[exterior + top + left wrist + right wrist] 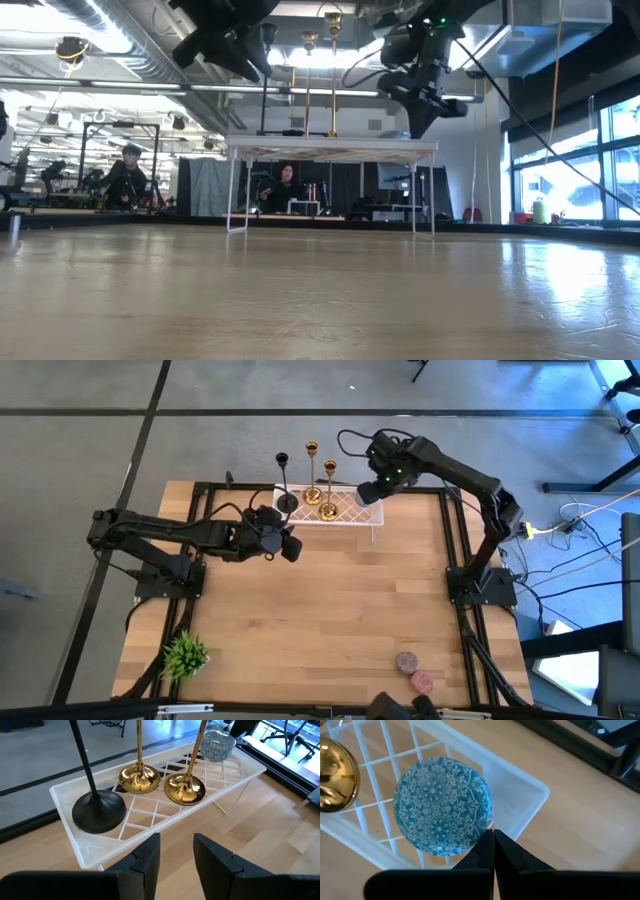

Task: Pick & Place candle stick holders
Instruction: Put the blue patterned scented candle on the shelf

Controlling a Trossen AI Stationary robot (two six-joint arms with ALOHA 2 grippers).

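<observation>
Standing together on the white lattice rack (pixel 235 775) are the matte black holder (pixel 98 811) and two shiny gold holders (pixel 140 777), none gripped. The left gripper (pixel 176 855) is facing them, slightly parted; the right gripper (pixel 493 851) is pinched closed at the edge of a blue patterned disc (pixel 442 805). Next likely needs a stem grasp.

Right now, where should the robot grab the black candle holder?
Grab the black candle holder by its thin upright stem, just above the round base, coming level from the table side, where the left gripper waits open. The white rack and the gold holders block the other sides.
</observation>
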